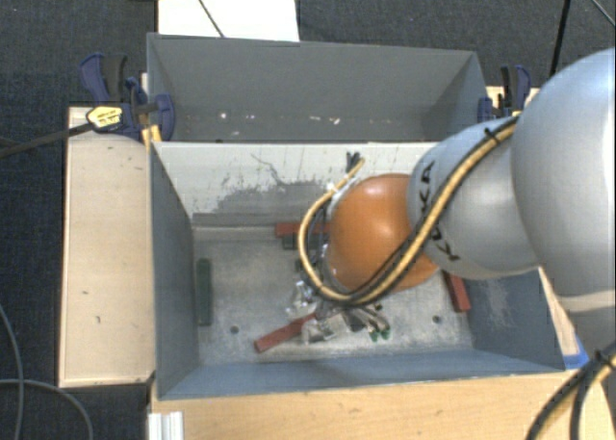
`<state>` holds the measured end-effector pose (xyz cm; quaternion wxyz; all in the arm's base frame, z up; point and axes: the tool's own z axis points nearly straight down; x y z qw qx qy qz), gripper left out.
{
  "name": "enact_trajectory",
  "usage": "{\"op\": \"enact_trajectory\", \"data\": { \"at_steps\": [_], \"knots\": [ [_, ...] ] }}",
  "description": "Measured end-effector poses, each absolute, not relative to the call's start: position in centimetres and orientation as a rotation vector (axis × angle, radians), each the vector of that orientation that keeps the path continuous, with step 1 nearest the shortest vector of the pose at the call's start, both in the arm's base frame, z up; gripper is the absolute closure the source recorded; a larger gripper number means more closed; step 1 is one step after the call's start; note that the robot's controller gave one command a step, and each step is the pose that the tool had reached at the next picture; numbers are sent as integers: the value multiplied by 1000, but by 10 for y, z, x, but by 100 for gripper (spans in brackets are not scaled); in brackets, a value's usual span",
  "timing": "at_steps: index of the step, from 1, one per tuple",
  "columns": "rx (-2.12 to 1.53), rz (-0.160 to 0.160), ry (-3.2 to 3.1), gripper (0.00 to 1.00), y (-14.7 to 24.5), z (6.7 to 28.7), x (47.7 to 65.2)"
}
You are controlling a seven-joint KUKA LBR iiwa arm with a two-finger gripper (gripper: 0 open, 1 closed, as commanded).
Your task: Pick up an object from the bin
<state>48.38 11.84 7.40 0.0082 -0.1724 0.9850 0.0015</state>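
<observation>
The grey metal bin (248,279) carries a dark green bar (203,291) at left, a red stick (279,336) near, a red block (286,230) far, and a red strip (457,292) at right.

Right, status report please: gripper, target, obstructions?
Gripper low, front centre of grey metal bin. Over end of flat red-brown stick. Small green bits close beside.

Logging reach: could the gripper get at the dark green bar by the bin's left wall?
Probably yes. The dark green bar lies alone on bare bin floor, nothing over it; the gripper is low mid-bin, with open floor between. The wall beside it could cramp a grasp.
</observation>
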Motion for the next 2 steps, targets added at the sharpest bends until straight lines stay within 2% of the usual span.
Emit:
{"op": "enact_trajectory", "data": {
  "at_steps": [1, 2],
  "knots": [
    [-536, 5, 3079, 100, 118, 74, 484],
    [-511, 0, 3092, 100, 106, 240, 503]
  ]
}}
